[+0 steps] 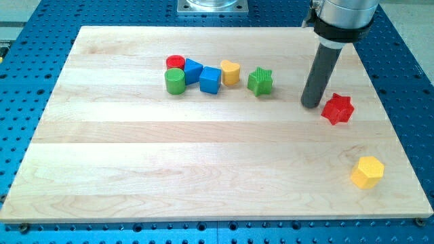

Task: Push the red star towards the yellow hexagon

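Observation:
The red star [338, 109] lies at the view's right on the wooden board [169, 176]. The yellow hexagon [367, 171] lies below it, a little further right, near the board's lower right corner. My tip [312, 104] stands just to the left of the red star, close to it with a thin gap or light contact; I cannot tell which. The rod rises from the tip towards the view's top right.
A cluster of blocks sits at the upper middle: a red cylinder [175, 62], a green cylinder [175, 80], a blue block [193, 70], a blue cube [210, 80], a yellow heart [230, 72] and a green star [260, 81]. The board's right edge is near the star.

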You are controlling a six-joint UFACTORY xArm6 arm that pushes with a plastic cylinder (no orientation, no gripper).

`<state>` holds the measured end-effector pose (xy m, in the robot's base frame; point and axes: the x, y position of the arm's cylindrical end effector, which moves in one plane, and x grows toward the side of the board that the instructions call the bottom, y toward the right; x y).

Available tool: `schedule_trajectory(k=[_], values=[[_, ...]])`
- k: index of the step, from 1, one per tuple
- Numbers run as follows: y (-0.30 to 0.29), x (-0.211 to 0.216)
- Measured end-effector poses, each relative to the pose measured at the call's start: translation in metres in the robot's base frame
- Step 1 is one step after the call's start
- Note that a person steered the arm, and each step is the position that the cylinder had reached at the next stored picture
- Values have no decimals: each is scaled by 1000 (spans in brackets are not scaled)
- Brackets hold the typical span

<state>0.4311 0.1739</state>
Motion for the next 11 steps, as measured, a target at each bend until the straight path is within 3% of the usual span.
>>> schedule_trajectory(k=[1,2,4,5,7,9,10,11], values=[[7,21],[-15,-20],[-17,-28],[5,-52],[77,-52],[31,-3],[19,-14],[44,14]])
